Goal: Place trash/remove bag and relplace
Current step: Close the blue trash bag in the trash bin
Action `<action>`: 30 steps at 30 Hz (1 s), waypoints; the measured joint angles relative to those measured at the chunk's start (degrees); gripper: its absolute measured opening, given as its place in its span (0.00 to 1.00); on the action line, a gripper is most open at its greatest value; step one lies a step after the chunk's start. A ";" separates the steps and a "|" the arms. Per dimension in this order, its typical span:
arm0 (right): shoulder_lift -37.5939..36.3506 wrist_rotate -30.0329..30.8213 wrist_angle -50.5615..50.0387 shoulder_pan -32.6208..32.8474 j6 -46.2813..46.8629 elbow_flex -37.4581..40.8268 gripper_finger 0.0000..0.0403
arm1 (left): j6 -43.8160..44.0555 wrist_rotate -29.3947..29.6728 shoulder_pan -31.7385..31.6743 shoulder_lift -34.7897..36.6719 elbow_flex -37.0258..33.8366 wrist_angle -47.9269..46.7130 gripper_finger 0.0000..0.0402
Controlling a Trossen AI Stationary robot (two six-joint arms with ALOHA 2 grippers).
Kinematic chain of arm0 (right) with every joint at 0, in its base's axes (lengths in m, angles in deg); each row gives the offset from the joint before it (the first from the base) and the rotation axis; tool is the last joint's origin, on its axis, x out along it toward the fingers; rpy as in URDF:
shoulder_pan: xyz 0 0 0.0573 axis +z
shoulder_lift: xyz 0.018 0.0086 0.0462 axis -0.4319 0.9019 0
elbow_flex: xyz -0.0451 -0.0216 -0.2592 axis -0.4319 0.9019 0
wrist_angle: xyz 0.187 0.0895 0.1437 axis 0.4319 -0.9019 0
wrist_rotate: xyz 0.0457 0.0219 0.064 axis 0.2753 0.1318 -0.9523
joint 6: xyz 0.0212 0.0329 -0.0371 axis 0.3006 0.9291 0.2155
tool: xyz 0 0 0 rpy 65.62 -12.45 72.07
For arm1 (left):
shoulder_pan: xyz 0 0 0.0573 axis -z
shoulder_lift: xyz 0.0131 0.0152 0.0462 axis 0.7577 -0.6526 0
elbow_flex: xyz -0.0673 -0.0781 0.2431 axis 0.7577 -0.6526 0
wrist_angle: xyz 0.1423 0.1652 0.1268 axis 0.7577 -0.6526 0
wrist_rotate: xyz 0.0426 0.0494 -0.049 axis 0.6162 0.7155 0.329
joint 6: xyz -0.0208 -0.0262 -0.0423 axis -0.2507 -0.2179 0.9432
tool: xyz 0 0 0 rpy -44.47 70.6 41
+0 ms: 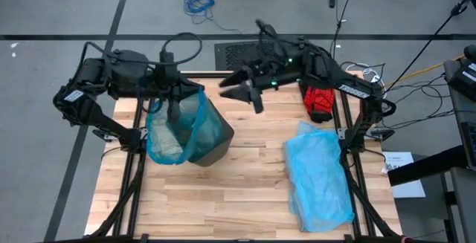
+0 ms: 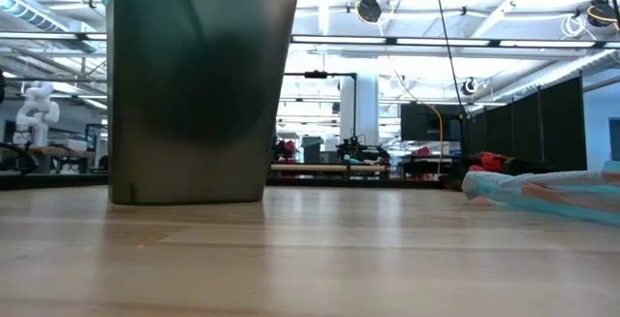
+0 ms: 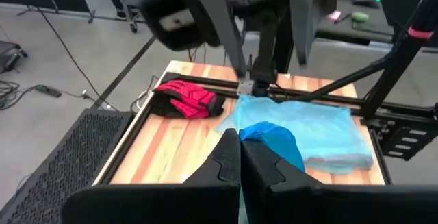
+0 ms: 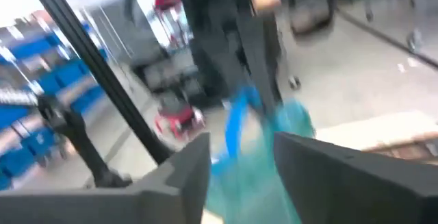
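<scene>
The brown bin (image 1: 217, 135) stands upright on the table's left half, its base on the wood (image 2: 189, 196). The teal-green bag (image 1: 178, 133) sits in it, its bright blue upper edge raised above the rim. My left gripper (image 1: 173, 103) is over the bin's far side, shut on the bag (image 3: 274, 145). My right gripper (image 1: 232, 88) hangs open just right of the bag's far right corner, pointing at the bag (image 4: 256, 176) and clear of it. The trash is out of view. My left gripper pinches the bag's bright blue handle loop (image 3: 268, 135) between its two fingers. The fingers come from the table's left, slanting slightly down. The loop stands up above the bin's rim while the rest of the bag hangs inside the bin.
A paler sky-blue plastic bag (image 1: 318, 176) lies flat on the table's right half, also showing in the low view (image 2: 552, 189). A red glove (image 1: 320, 102) lies at the far right corner. Bare wood lies along the near edge and between the bin and the pale bag.
</scene>
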 joint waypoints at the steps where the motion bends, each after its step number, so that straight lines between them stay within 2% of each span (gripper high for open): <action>1: -0.21 -0.25 -2.76 -0.44 -0.93 0.00 0.44 | 0.02 0.00 0.00 0.39 0.00 0.58 0.00; 4: 0.17 -0.29 -8.76 -1.69 -4.97 -0.02 0.54 | 0.02 0.01 0.01 1.53 0.02 2.76 0.00; 9: 3.18 -3.35 -7.27 -1.20 -10.34 0.11 0.64 | -0.02 0.35 0.04 2.35 0.04 3.83 0.00; 14: 7.36 -3.91 -3.16 -0.95 -12.03 0.06 0.67 | -0.02 0.27 0.04 1.78 0.04 3.64 0.00; 21: 11.52 -8.72 5.06 -1.17 -7.84 0.00 0.66 | -0.04 -0.35 0.04 1.75 0.04 3.68 0.00; 23: 12.55 -9.15 4.40 -1.30 -6.70 0.06 0.62 | -0.04 -0.34 0.04 1.74 0.04 3.69 0.00; 25: 13.37 -8.95 3.52 -1.32 -7.26 0.11 0.53 | -0.05 -0.19 0.04 1.74 0.04 3.94 0.00; 27: 13.84 -9.02 2.80 -0.94 -7.74 0.07 0.39 | -0.09 0.54 0.04 1.74 0.04 4.88 0.00; 30: 14.53 -9.19 2.16 -0.72 -8.44 0.04 0.11 | -0.27 0.57 0.04 1.74 0.04 7.02 0.00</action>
